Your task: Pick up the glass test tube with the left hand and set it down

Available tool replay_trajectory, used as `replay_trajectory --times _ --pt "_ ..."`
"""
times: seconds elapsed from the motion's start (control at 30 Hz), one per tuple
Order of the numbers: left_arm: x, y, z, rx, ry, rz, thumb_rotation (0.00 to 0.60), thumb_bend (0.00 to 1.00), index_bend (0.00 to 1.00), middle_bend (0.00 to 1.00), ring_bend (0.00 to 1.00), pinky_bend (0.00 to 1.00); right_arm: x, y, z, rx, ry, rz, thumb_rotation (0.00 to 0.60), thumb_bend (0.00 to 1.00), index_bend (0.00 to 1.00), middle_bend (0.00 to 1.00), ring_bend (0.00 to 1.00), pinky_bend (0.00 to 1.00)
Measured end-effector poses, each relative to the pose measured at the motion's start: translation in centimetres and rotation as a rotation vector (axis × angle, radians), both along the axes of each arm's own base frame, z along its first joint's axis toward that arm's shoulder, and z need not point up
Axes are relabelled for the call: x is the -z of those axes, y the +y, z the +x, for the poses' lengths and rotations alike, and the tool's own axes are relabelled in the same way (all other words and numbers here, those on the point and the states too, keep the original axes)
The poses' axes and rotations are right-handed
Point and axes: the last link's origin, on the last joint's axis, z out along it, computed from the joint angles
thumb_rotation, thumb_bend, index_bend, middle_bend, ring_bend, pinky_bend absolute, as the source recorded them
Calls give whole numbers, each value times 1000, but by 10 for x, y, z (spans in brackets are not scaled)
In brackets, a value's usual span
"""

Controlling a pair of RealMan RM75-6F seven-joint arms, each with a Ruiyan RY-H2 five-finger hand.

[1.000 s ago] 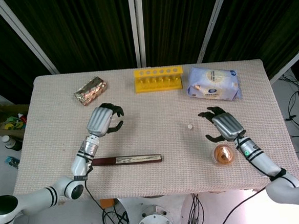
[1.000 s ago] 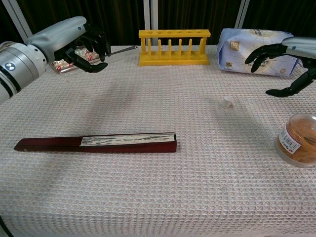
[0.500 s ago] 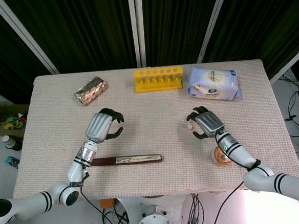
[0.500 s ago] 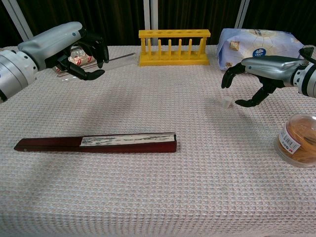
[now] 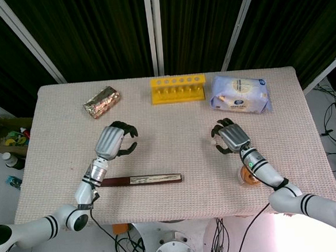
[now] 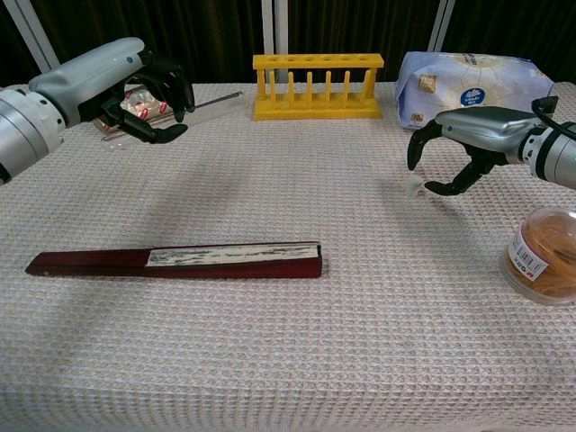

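Note:
The glass test tube (image 6: 219, 99) is clear and thin; in the chest view it sticks out to the right from my left hand (image 6: 135, 85), which grips its near end above the table. In the head view the left hand (image 5: 114, 142) hangs over the middle-left of the cloth and the tube is too faint to make out. My right hand (image 6: 463, 148) curves over a small white cap (image 6: 414, 186) on the cloth, fingers apart on either side of it. The head view shows that hand (image 5: 229, 138) just right of the cap (image 5: 213, 140).
A yellow tube rack (image 5: 177, 89) stands at the back centre, a tissue pack (image 5: 239, 94) to its right, a foil snack packet (image 5: 102, 102) to its left. A folded fan (image 5: 140, 180) lies near the front. A round tub with orange contents (image 5: 251, 175) sits front right.
My right hand moved in from the right and lowered around the white cap. The left hand drifted slightly left, carrying the tube with it.

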Motion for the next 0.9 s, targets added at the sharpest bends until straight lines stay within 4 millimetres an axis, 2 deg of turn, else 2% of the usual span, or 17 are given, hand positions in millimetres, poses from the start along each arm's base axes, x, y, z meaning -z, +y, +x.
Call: replay_trajectory --times 0.23,0.53,0.63,0.9 --pt "-1 1 -1 -10 -9 0 600 382 595 528 380 305 8 -2 3 -14 -9 0 600 353 451 345 130 169" --pt "-1 1 -2 -11 -12 0 600 382 595 526 380 304 9 -3 1 -15 -1 -3 600 353 479 354 135 173" --pt "-1 1 -2 -11 -13 1 600 381 595 525 380 304 9 -2 1 -14 1 -1 600 355 517 362 135 173" --pt "-3 2 -2 -14 -20 6 600 380 595 525 380 304 7 -4 1 -18 -6 -16 600 462 613 404 158 190"
